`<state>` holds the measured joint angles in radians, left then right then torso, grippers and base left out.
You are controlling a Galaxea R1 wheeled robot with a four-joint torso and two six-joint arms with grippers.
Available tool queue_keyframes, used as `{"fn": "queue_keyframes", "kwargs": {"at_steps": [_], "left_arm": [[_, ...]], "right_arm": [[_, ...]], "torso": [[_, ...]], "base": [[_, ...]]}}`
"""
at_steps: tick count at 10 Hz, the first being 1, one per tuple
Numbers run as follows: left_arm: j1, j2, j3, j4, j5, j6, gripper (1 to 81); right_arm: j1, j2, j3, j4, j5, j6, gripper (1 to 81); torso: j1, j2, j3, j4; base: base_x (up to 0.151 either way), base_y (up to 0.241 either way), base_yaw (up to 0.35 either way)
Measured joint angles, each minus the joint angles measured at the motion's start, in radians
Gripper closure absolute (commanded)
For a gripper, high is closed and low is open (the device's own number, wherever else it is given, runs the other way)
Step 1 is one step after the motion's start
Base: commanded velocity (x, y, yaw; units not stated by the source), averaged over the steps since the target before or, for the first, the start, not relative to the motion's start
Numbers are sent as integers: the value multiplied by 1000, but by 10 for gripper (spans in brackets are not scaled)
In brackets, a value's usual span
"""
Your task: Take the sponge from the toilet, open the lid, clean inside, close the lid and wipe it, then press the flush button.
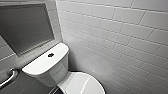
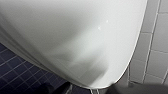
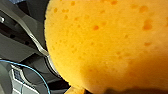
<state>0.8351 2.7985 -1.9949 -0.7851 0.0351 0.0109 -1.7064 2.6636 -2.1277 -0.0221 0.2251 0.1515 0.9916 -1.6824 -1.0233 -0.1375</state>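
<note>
Closest thing first: the sponge [image 3: 107,45] is right up against the right wrist cam, bright orange w/ little darker pores all over, its rounded edge curving down one side. Behind it there's dark grey robot hardware and a thin blue cable [image 3: 37,75] looping past. Tbh can't tell if the right gripper's jaws are clamped on it or not. Left wrist cam is super close to the toilet [image 2: 75,37]: a big glossy white curve w/ a couple of tiny highlights, its edge sweeping round above the dark blue floor [image 2: 15,72] tiles w/ pale grout. White wall [image 2: 155,50] tiles sit just past the curve. Some dark blurry shapes sit along the edge of that view and I can't make them out, so left gripper's jaws = can't tell either. From the head cam looking down, the lid [image 1: 82,85] is shut, a white oval nearest the robot. Behind it is the tank [image 1: 45,67], a rounded rectangle at an angle in the pic, w/ the button [image 1: 50,54] small, round and dark in the middle of its top. A chrome bar [image 1: 8,77] is off to the left of the tank on the grey tiled back wall. Above the tank on that same wall is a big dark framed panel [image 1: 23,26], window or mirror, idk. White brick-pattern tiles cover the right-hand wall, which meets the back wall in the corner just beside the tank.
</note>
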Motion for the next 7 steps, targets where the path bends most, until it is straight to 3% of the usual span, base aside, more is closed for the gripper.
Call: {"fn": "queue_keyframes", "kwargs": {"at_steps": [7], "left_arm": [[5, -52, 117, 17, -68, -1, 10]], "right_arm": [[0, 0, 8, 0, 11, 1, 811]], "torso": [[0, 0, 0, 0]], "base": [[0, 0, 0]]}}
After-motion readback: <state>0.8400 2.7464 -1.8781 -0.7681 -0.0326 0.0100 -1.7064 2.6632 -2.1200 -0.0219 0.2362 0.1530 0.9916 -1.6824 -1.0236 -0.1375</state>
